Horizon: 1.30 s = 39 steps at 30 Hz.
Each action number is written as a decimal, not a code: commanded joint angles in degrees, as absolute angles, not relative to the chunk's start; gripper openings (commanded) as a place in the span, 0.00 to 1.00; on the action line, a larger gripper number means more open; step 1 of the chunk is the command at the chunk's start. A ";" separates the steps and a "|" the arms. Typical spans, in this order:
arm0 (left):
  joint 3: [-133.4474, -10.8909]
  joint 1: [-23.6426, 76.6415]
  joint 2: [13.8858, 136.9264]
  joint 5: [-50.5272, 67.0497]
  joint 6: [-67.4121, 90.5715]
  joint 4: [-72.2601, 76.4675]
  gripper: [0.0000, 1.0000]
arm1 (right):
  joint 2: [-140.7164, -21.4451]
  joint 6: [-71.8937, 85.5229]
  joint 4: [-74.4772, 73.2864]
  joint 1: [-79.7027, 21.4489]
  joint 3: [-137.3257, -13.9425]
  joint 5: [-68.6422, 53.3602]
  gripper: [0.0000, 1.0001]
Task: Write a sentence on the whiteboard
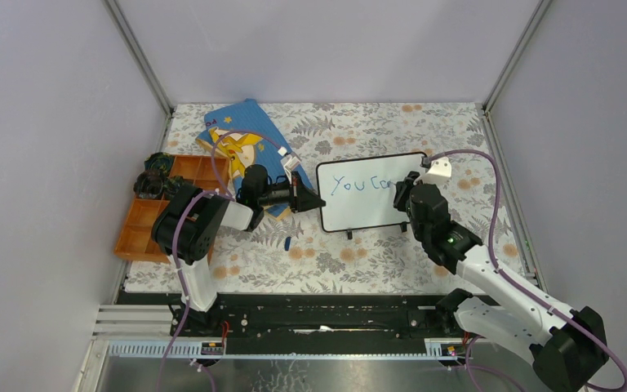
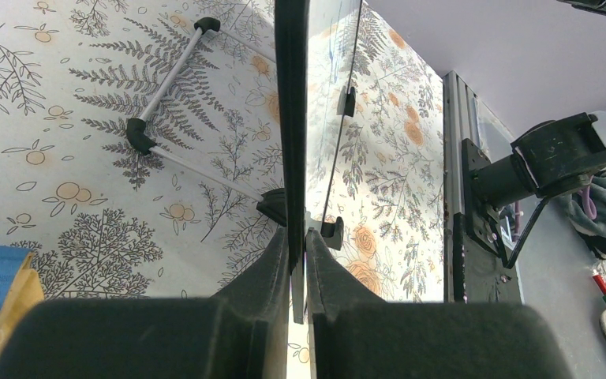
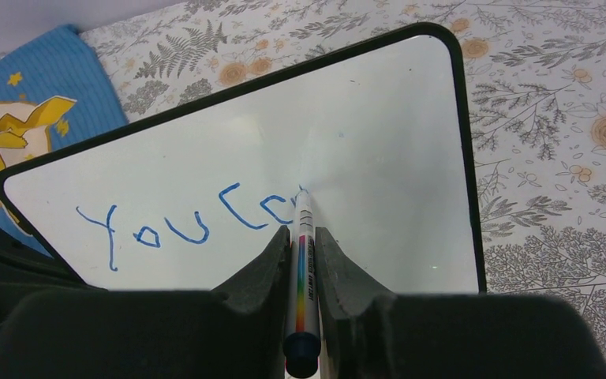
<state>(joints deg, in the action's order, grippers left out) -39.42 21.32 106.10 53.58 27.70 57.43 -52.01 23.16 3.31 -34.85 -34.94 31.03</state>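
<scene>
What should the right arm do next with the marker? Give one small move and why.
Probably draw the marker tip a little further along the line to finish the letter under way. The right gripper is shut on the marker, its tip touching the whiteboard at the end of the unfinished blue sentence, with bare white beyond it. The left gripper clamps the board's edge, steadying it.

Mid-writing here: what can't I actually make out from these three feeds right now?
Top view: the end of the sentence, hidden under the right gripper.
Right wrist view: the newest stroke, behind the marker tip.
Left wrist view: the whiteboard is edge-on between the left fingers; no writing readable.
Top view: what the orange tray holds, too small and dark.
</scene>
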 commanded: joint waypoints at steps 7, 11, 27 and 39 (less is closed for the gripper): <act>-39.06 22.50 106.75 52.65 24.62 52.11 0.00 | -50.67 22.32 5.26 -33.32 -37.12 35.51 0.00; -39.03 22.58 106.75 52.65 24.61 52.03 0.00 | -50.58 22.66 4.71 -33.25 -36.78 35.18 0.00; -39.15 22.59 106.73 52.65 24.35 51.65 0.00 | -47.74 22.36 3.00 -33.25 -33.17 29.73 0.00; -39.06 22.76 106.66 52.65 24.18 51.43 0.00 | -45.15 22.60 5.01 -33.26 -32.61 31.36 0.00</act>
